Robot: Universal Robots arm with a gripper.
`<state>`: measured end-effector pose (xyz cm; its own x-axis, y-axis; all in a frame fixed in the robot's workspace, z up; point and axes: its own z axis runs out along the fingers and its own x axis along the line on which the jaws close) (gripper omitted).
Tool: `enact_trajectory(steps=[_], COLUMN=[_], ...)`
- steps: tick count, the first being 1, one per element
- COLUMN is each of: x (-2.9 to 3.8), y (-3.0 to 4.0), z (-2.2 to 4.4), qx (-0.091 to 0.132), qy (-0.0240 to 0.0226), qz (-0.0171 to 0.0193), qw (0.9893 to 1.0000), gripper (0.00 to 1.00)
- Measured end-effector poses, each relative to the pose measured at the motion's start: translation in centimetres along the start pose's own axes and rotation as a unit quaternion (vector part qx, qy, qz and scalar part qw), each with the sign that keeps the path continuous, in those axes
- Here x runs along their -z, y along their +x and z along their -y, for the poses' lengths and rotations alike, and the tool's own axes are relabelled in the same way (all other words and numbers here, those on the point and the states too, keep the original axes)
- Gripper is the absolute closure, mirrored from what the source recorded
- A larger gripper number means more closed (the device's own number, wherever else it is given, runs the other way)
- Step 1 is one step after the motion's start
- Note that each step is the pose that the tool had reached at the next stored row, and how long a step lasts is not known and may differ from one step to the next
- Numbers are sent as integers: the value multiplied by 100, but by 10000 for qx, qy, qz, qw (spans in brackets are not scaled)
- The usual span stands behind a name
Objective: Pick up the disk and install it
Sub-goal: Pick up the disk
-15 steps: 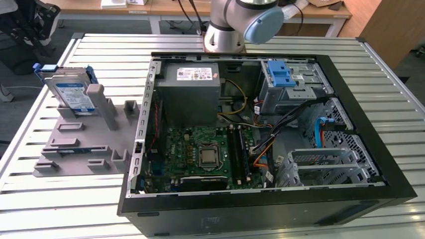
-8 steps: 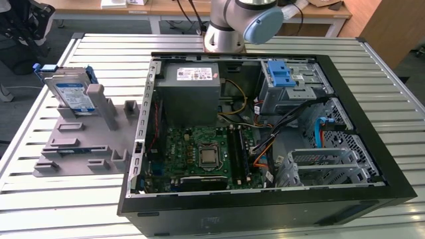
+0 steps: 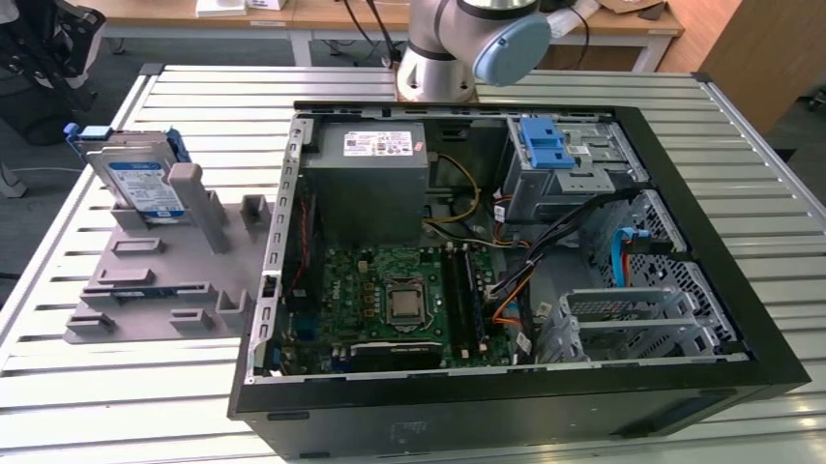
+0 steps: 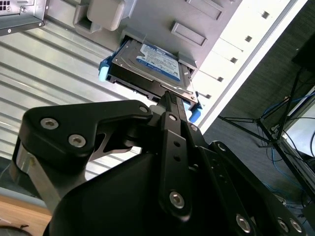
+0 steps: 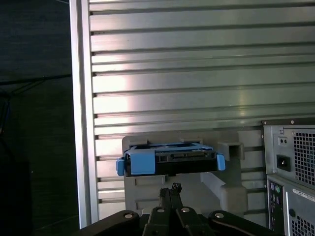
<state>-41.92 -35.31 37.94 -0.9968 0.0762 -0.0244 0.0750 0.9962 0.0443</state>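
1. The disk stands on edge in a grey holder on the slatted desk. It is outside the computer case, to the exterior view's left of it. The holder lies just beside the case's side wall.
2. In both wrist views the black jaws are pressed together and pinch nothing. Their tips point at the disk's narrow edge, between the two blue ends of its carrier frame. I cannot tell whether they touch it.
3. On the holder's side away from the case, the desk's edge runs close by, with dark floor beyond it. Bare slats stretch from the holder along the case's side wall toward the far end of the desk.
4. A tall post of the holder rises between the disk and the case wall. Lower blocks of the holder lie flat beside the same wall.
5. The case lies open on its side. Nearest the holder inside it sit the grey power-supply box and the motherboard.
6. Farther from the holder inside the case are a blue latch on a metal cage and a silver drive bay. Black and orange cables cross between them.
7. The arm's base stands on the desk behind the case, at the case's far end in the exterior view.
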Motion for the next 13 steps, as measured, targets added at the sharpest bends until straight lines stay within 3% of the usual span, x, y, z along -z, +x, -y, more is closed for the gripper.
enact_trajectory(steps=[13], x=[0], y=[1], z=[0], qx=[169], qy=[-4], qz=[-7], qw=[9999], gripper=[89])
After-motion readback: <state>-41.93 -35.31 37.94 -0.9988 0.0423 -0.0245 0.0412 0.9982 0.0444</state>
